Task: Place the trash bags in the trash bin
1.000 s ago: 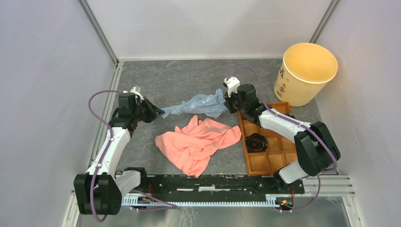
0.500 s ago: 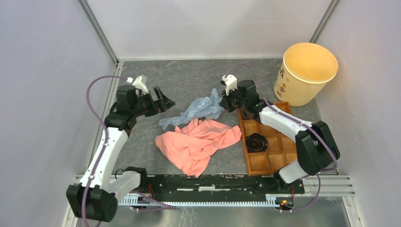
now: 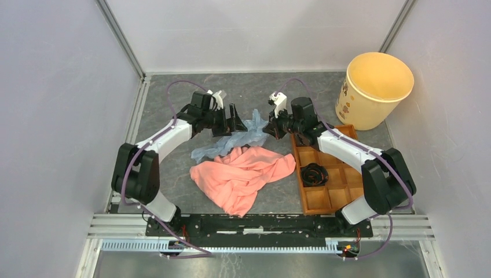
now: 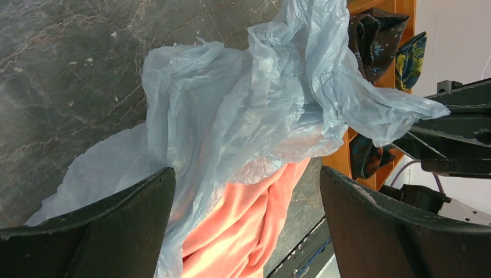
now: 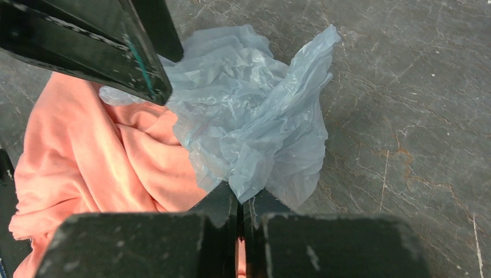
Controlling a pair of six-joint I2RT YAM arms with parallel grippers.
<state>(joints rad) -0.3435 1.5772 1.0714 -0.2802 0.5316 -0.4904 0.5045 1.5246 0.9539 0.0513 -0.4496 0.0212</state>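
Observation:
A crumpled light-blue trash bag (image 3: 238,136) lies on the grey table, partly draped over a pink cloth (image 3: 243,174). My right gripper (image 3: 268,128) is shut on the bag's right end; in the right wrist view the plastic (image 5: 255,127) bunches out from between the closed tips (image 5: 240,200). My left gripper (image 3: 239,120) is open just left of it, and its fingers straddle the bag (image 4: 243,104) without touching it (image 4: 246,174). The yellow-tan trash bin (image 3: 376,90) stands upright at the far right corner.
A brown compartmented wooden tray (image 3: 333,194) with dark items lies beside the right arm, between the bag and the bin. The pink cloth (image 4: 243,231) fills the table's middle. Grey walls close in on three sides.
My left gripper let go of the bag's left end, opened wide and swung right to sit close beside the right gripper. The bag slumped and bunched toward the right gripper.

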